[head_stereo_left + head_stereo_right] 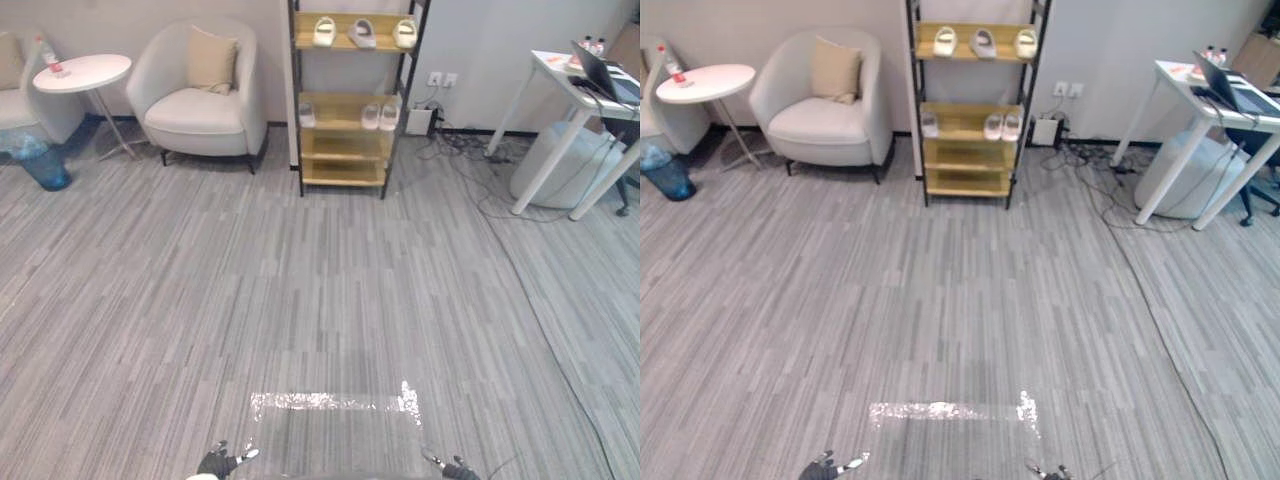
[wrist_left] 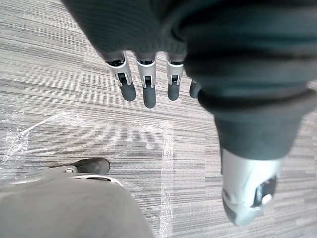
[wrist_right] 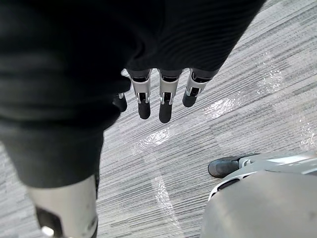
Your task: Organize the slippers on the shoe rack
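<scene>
Left hand [image 1: 218, 462]: hangs low at the robot's left side, its fingers [image 2: 148, 90] straight and slack, pointing at the carpet, with nothing in them.
Right hand [image 1: 457, 468]: hangs low on the other side, level with the left hand and well apart from it; its fingers [image 3: 165, 105] are loose and straight, and it is empty.
Shoe rack [image 1: 340, 108]: far ahead of both hands across the carpet, against the back wall, on a line running roughly between the two hands.
Top shelf: three slippers in a row, a cream slipper [image 1: 324, 31] toward the left hand's side, a grey slipper [image 1: 362, 34] in the middle and a second cream slipper [image 1: 404, 33] toward the right hand's side.
Second shelf: a lone pale slipper [image 1: 307, 115] at the left-hand end, and a pale pair [image 1: 380, 116] side by side at the right-hand end.
Lower shelves: bare wood.
Shiny tape [image 1: 335, 402]: stuck to the carpet just ahead of the hands, spanning the gap between them.
Armchair [image 1: 195, 95]: far ahead, off to the left hand's side of the rack, with a cushion [image 1: 212, 60] on it.
Round table [image 1: 82, 72]: further out on the left hand's side, with a bottle [image 1: 50, 55] on it.
White desk [image 1: 590, 95]: far ahead on the right hand's side, carrying a laptop [image 1: 610, 75].
</scene>
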